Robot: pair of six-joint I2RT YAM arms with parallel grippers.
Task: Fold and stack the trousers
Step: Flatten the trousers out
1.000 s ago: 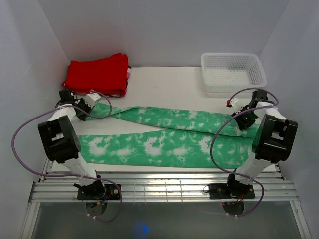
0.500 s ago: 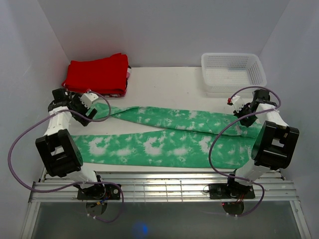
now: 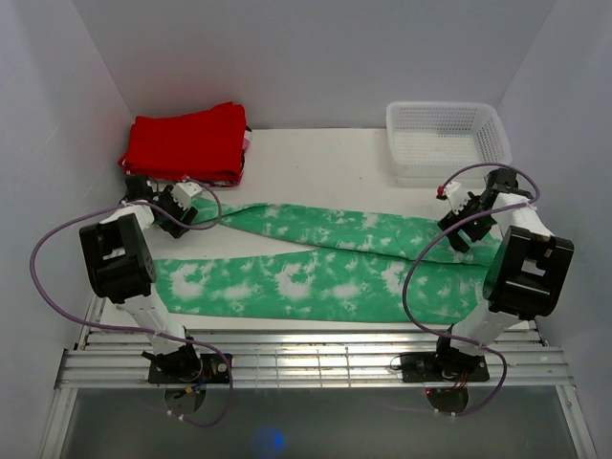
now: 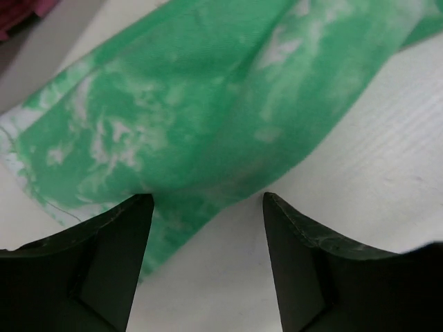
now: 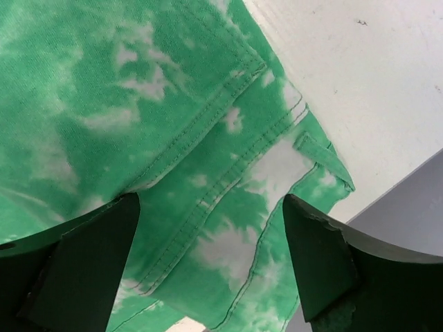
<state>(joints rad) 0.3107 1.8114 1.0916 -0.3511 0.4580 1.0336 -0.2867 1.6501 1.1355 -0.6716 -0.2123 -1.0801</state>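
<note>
Left gripper (image 4: 208,200) — jaws held apart, set above a leg end of the trousers (image 3: 287,282). Right gripper (image 5: 211,200) — jaws likewise apart, above the waistband. Garment is spread lengthwise across the table (image 3: 325,163).

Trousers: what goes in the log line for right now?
trousers: spread, unfolded | left fingers: open over hem | right fingers: open over waistband

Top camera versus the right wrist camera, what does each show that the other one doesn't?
Only the top camera shows the folded red garment, the white basket, the left pincer and the trousers spread at full length. Only the right wrist camera shows the stitched seams close up and the right pincer standing wide open. Both show that pincer over the green trousers on the white table.
</note>
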